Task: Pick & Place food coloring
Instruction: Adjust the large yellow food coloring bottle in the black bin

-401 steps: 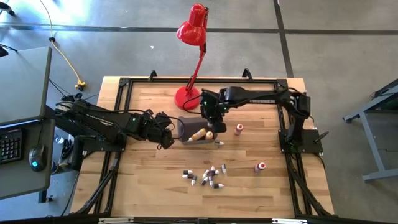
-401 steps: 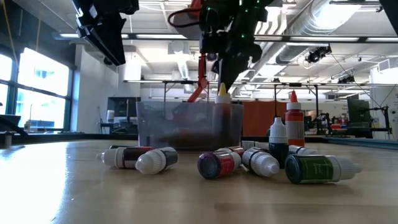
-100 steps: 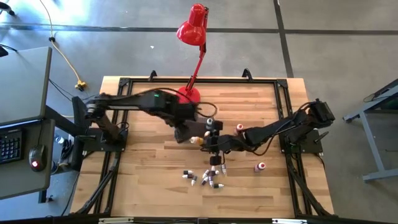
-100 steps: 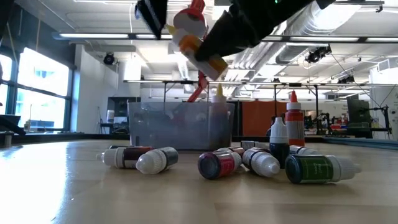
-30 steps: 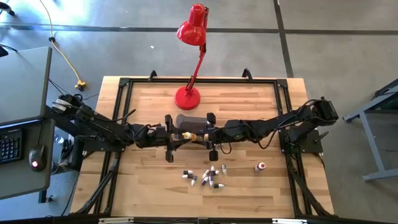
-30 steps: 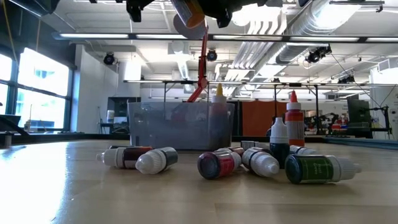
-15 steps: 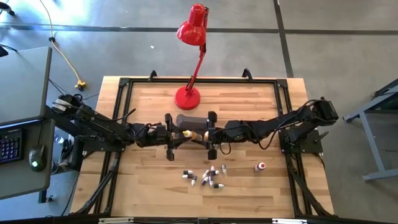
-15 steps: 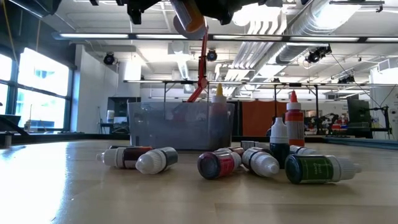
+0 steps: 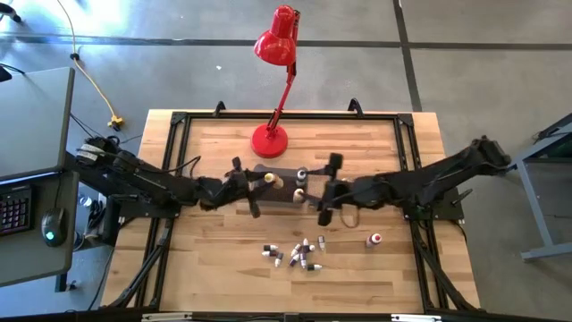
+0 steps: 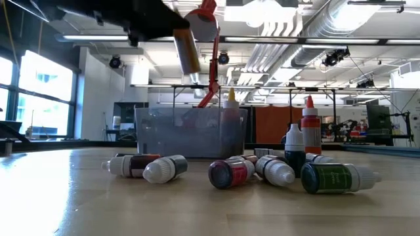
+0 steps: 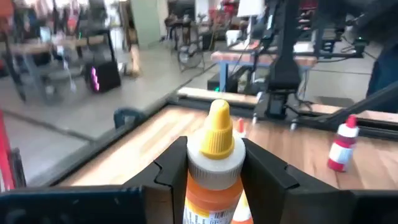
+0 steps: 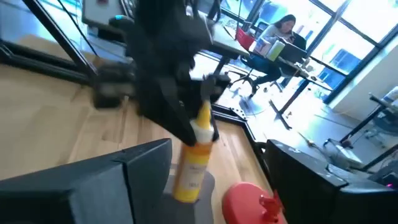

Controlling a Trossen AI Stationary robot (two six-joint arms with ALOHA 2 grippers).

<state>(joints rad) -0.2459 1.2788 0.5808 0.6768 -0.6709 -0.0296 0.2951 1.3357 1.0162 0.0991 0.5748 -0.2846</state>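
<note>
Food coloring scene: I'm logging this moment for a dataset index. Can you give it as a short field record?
held item: orange-yellow bottle, yellow cap
holder: left claw, shut on the bottle
bottle position: in the air above the grey tub, cap pointing up, tilted
right claw: open, empty, beside the tub's right side
loose bottles: cluster lying on the table in front of the tub
standing apart: one red bottle, upright, right of the cluster

A polished grey concrete floor (image 9: 500,80) is seen around the table. A desk with keyboard (image 9: 16,206) sits at nine o'clock. Tall windows (image 10: 36,98), ceiling ducts (image 10: 328,26) and strip lights are shown beyond.
</note>
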